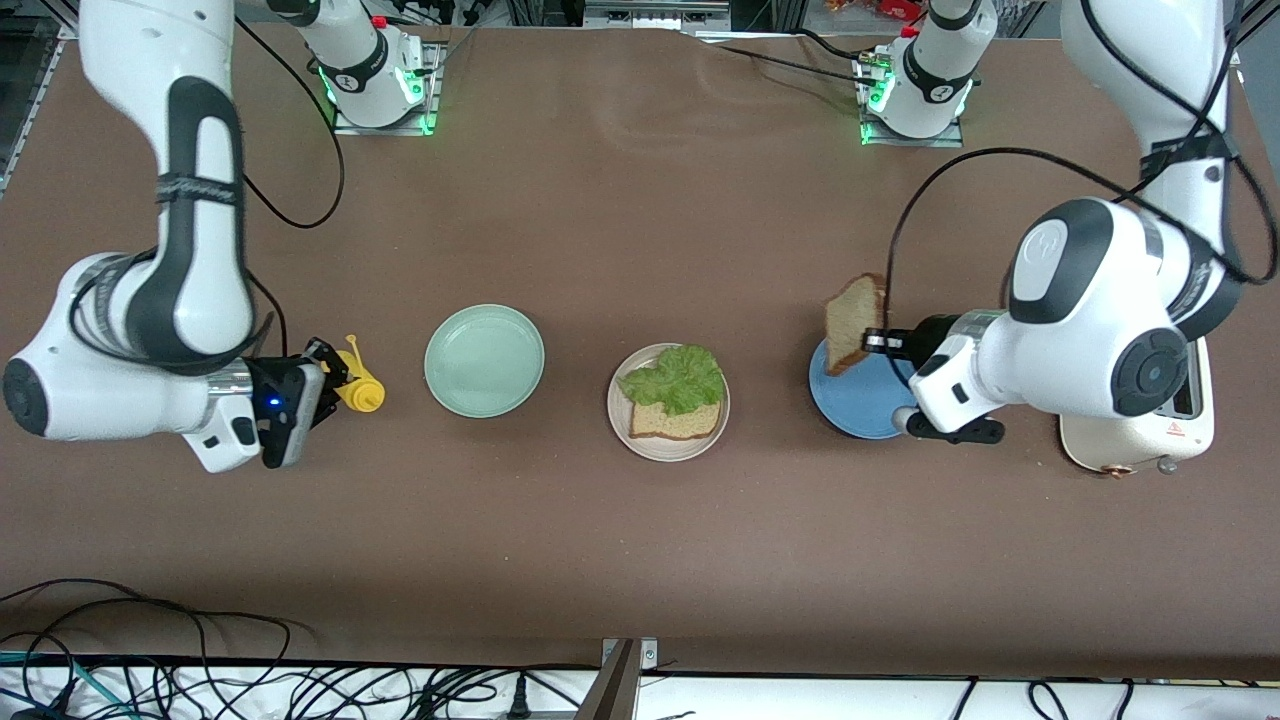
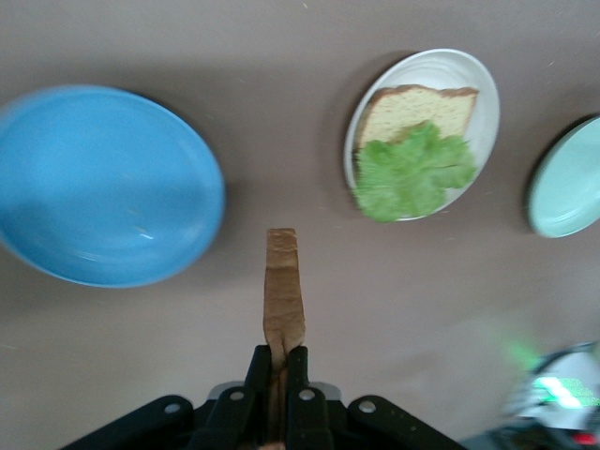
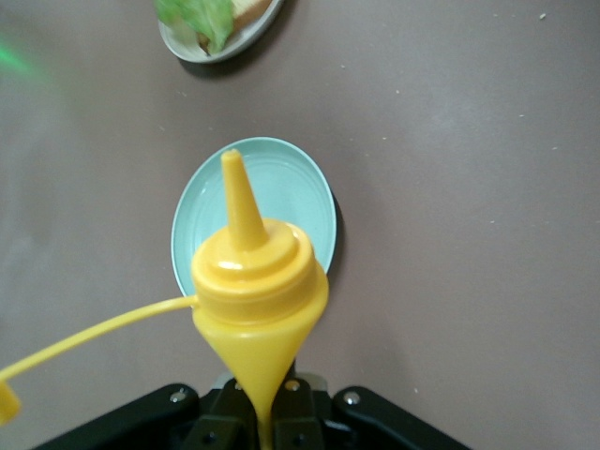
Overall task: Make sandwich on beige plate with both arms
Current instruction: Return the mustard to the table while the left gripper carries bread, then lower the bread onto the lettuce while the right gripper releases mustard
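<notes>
The beige plate (image 1: pixel 668 445) sits lowest in the front view, so it's the nearest thing to that camera, about mid-table. On it lies one bread slice (image 1: pixel 676 420) flat, with the ruffled lettuce leaf (image 1: pixel 675 378) draped over the edge of it farther from the camera. So only the bottom half of the sandwich is on the plate.

The left gripper (image 1: pixel 872 342) is up in the air over the blue plate (image 1: pixel 855 405), fingers pinched tight on a second bread slice (image 1: pixel 854 322). That slice is held on edge, its long axis running straight out from the fingertips, and in the front view it tilts up and away from the camera. In the left wrist view you mostly see the thin crust edge (image 2: pixel 283 305), pointing out from the gripper toward the table between the blue plate (image 2: pixel 103 187) and the beige plate (image 2: pixel 427 131).

The right gripper (image 1: pixel 335 380) is pressed closed around a yellow squeeze bottle (image 1: pixel 360 390), held just beside the mint-green plate (image 1: pixel 484 360) at the right arm's end of the table. The nozzle (image 3: pixel 239 202) points straight out from the gripper toward that plate, and its cap tether (image 3: pixel 94 333) dangles off to the side.

A white toaster (image 1: pixel 1160 420) peeks out from under the left arm.
</notes>
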{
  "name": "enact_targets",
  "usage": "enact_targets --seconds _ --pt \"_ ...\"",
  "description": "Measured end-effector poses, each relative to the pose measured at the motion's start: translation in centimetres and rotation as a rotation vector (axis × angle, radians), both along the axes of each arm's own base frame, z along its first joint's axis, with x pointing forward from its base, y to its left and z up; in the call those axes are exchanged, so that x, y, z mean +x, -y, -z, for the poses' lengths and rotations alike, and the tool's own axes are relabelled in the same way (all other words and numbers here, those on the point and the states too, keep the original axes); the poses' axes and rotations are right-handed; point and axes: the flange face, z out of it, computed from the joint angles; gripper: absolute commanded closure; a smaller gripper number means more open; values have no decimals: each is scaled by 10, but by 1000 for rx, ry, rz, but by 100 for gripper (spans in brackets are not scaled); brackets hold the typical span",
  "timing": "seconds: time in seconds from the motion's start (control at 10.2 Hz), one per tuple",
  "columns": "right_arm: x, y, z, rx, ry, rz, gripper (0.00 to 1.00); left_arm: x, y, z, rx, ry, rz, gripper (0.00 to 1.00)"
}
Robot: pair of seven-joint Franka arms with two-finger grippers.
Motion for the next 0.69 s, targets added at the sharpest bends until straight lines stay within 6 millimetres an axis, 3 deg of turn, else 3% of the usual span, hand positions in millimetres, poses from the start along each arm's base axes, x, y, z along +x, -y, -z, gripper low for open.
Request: enact_targets --seconds 0.2,0.29,0.49,0.69 --pt "-20 37 47 200 30 24 100 3 23 32 -119 -107 -90 100" --pt "-29 46 64 258 49 25 100 5 43 52 -183 -135 -123 100" --pt "-31 44 74 342 129 -26 100 11 81 83 -293 -138 -205 100" --pt "-37 42 86 443 233 -151 100 16 112 98 -347 -92 -273 100"
